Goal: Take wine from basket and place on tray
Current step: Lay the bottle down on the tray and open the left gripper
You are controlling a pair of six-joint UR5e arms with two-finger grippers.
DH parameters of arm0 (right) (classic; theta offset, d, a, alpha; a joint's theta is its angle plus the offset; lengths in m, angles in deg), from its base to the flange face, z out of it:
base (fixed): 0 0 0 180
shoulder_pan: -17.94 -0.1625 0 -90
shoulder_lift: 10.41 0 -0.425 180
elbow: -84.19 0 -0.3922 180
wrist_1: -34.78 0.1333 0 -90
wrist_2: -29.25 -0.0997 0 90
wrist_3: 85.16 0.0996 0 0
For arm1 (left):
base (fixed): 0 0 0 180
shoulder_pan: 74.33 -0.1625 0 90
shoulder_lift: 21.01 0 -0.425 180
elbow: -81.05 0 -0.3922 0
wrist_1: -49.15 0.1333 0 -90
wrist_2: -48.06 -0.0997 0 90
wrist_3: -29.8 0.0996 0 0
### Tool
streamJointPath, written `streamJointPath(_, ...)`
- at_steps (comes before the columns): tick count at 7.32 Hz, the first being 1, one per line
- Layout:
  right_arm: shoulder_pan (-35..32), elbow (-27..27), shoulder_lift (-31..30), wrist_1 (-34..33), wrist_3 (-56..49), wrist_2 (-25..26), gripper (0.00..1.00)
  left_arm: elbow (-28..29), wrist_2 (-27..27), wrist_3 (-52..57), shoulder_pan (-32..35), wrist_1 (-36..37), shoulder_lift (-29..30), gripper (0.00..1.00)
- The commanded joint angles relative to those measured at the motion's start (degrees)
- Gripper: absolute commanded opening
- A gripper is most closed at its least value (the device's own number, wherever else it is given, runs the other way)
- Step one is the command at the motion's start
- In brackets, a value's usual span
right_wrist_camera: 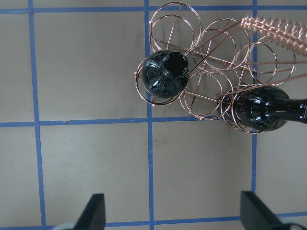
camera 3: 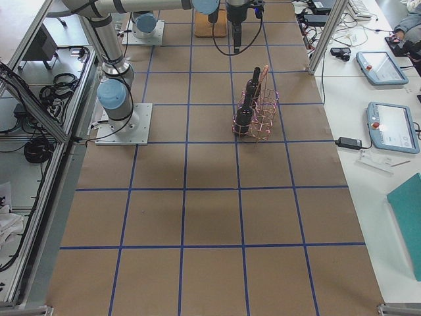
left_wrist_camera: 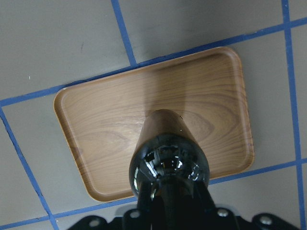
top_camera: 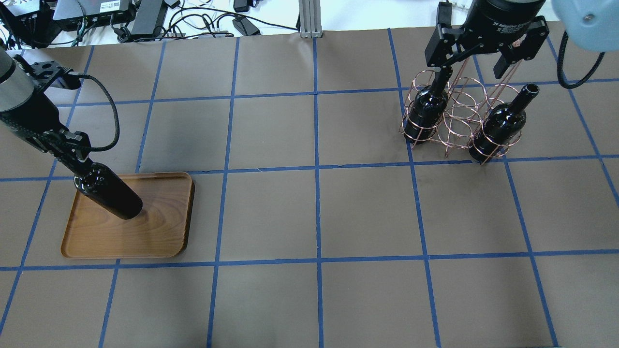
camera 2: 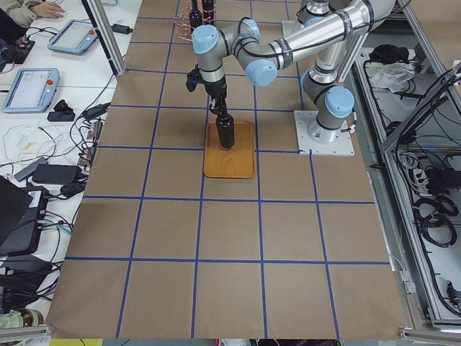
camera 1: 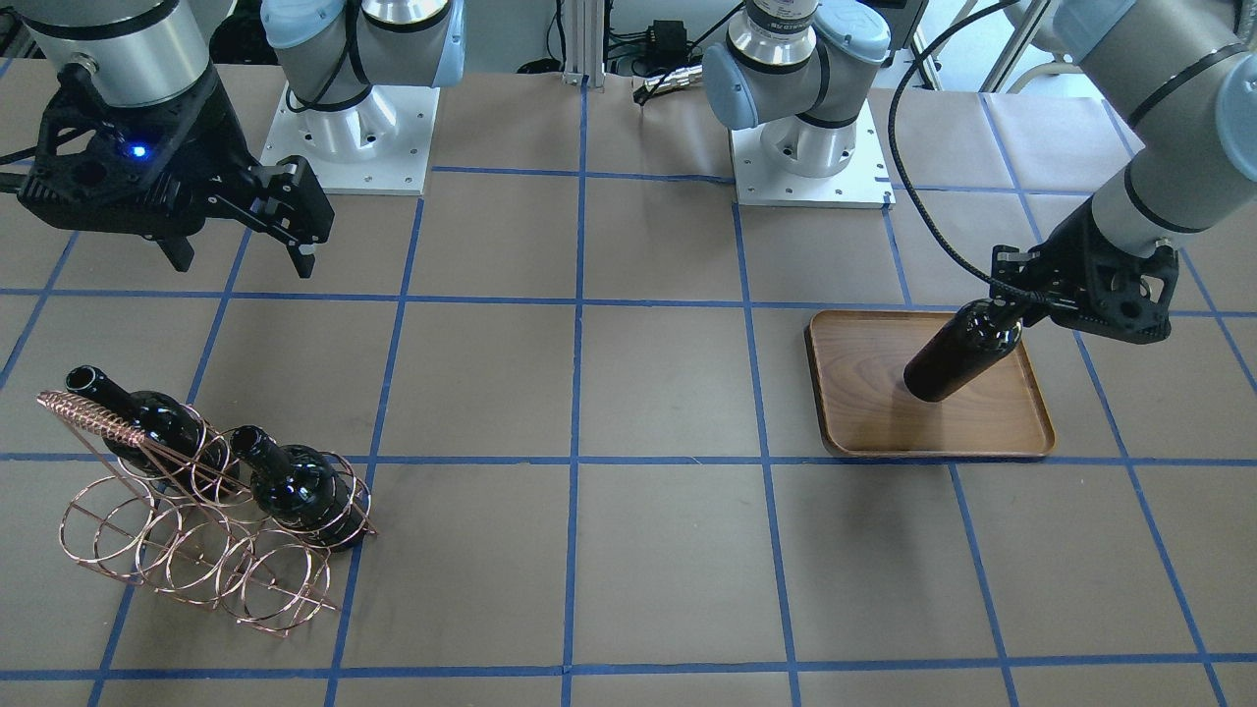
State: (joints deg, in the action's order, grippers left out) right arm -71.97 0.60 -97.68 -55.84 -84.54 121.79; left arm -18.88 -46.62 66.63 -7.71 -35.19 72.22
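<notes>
My left gripper [top_camera: 80, 162] is shut on the neck of a black wine bottle [top_camera: 109, 193] and holds it upright over the brown wooden tray [top_camera: 159, 227]. The bottle's base is at or just above the tray floor. I cannot tell if they touch. In the left wrist view the bottle [left_wrist_camera: 168, 163] stands over the tray's [left_wrist_camera: 206, 96] middle. The copper wire basket [top_camera: 457, 111] holds two more bottles [top_camera: 425, 108] [top_camera: 500, 123]. My right gripper [top_camera: 476, 58] hangs open and empty above the basket; its wrist view shows the basket [right_wrist_camera: 216, 86] below.
The table is brown paper with a blue tape grid. The two arm bases [camera 1: 349, 128] [camera 1: 810, 137] stand at the robot's edge. Cables and devices [top_camera: 145, 14] lie past the far edge. The tray [camera 1: 884, 412] and basket [camera 1: 187, 550] sit far apart.
</notes>
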Motion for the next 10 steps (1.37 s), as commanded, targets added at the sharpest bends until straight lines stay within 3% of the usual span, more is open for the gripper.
streamJointPath(1,0.0,0.0,0.0,0.0,0.0,0.0,1.00,-0.4,-0.1,0.2,-0.3,1.0,1.1,0.00)
streamJointPath(3,0.0,0.0,0.0,0.0,0.0,0.0,1.00,-0.4,-0.1,0.5,-0.3,1.0,1.3,0.00)
streamJointPath(4,0.1,0.0,0.0,0.0,0.0,0.0,1.00,-0.4,0.3,0.5,-0.4,1.2,1.3,0.72)
streamJointPath(5,0.5,0.0,0.0,0.2,0.0,-0.1,1.00,-0.1,0.4,-0.3,-0.1,1.1,1.1,1.00)
streamJointPath(7,0.8,0.0,0.0,0.4,0.0,-0.1,1.00,1.3,0.2,-7.7,1.2,0.0,-1.5,1.00)
streamJointPath(10,0.8,0.0,0.0,0.4,0.0,-0.1,1.00,10.5,-0.3,-20.2,8.5,-6.4,-6.1,1.00)
